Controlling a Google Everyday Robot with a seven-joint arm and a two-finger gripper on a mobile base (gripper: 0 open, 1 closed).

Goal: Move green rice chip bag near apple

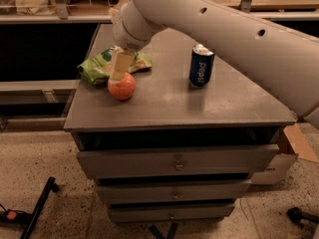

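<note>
The green rice chip bag lies crinkled on the grey cabinet top, at its left edge, just behind and left of the apple. The orange-red apple stands near the front left, almost touching the bag. My gripper hangs from the big white arm directly over the bag's right part and just above the apple's top. It hides the middle of the bag. It no longer holds the bag.
A blue Pepsi can stands upright right of centre. Below the top are several drawers. A shelf rack stands behind on the left. A cardboard box sits on the floor at the right.
</note>
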